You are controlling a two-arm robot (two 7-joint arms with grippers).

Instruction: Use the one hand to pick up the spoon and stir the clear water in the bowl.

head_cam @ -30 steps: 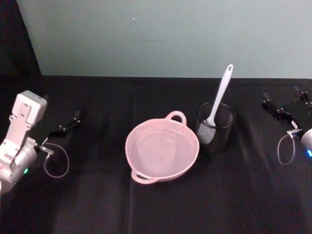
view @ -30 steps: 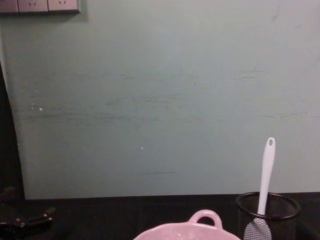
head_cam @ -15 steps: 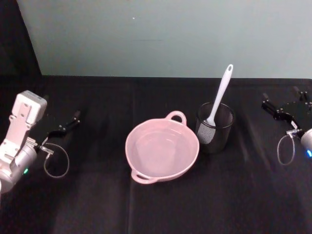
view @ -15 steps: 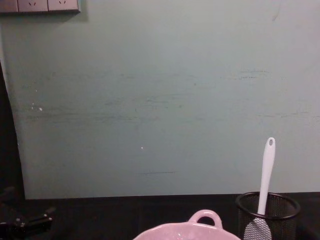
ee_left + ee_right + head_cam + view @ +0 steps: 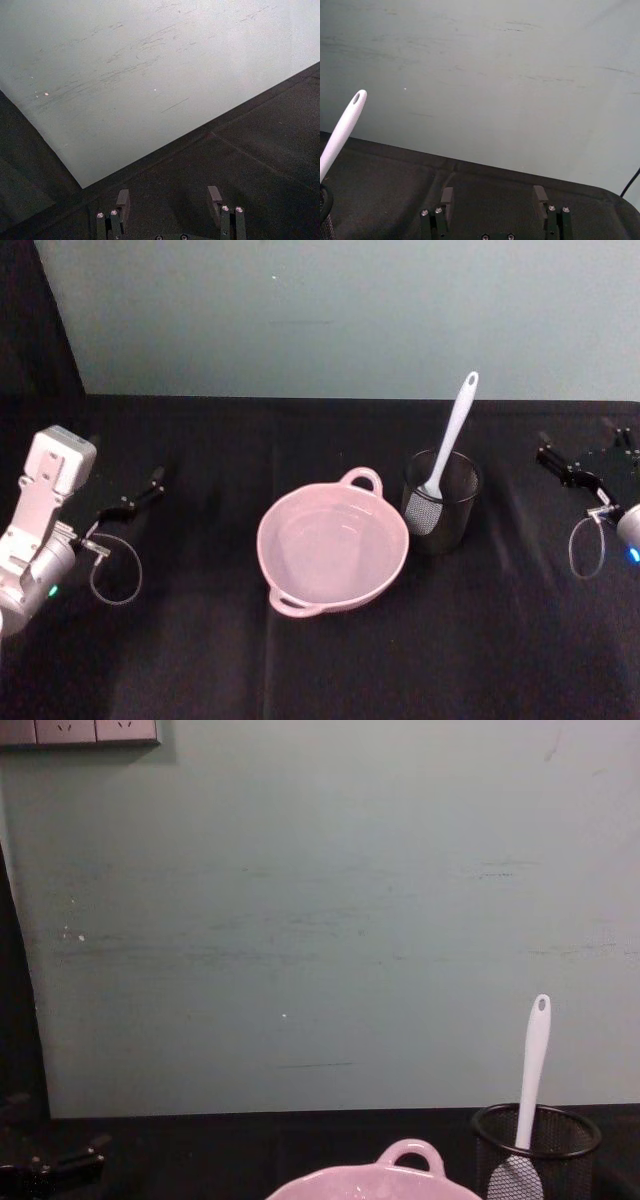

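standing in a wire-mesh cup (image 5: 441, 502), slim white spoon (image 5: 452, 436) beside glossy pink bowl (image 5: 333, 548).

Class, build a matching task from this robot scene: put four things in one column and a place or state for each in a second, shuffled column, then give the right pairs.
Things:
1. spoon
2. bowl
3. left tool
4. right tool

Places or states:
A. open, at the table's far left
B. standing head down in the black mesh cup
C. open, at the table's far right
D. pink, mid-table, just left of the cup

Pairs: 1-B, 2-D, 3-A, 4-C
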